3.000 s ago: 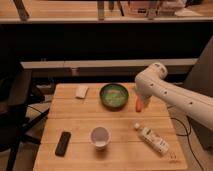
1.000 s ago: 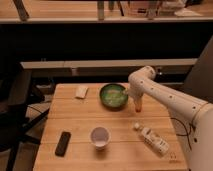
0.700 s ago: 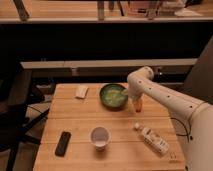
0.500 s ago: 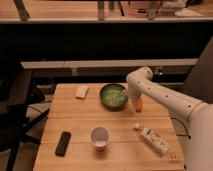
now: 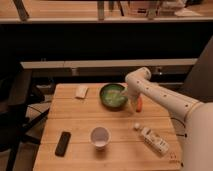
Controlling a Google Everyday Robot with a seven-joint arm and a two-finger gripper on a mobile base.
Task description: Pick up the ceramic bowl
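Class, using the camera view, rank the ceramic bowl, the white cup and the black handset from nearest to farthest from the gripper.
The gripper hangs at the bowl's right-hand rim as seen in the view.
1. ceramic bowl, directly beside it.
2. white cup, front middle of the table.
3. black handset, front left.

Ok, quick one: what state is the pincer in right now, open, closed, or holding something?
The pincer: open, holding nothing, down at the right rim of the ceramic bowl, which sits on the table.
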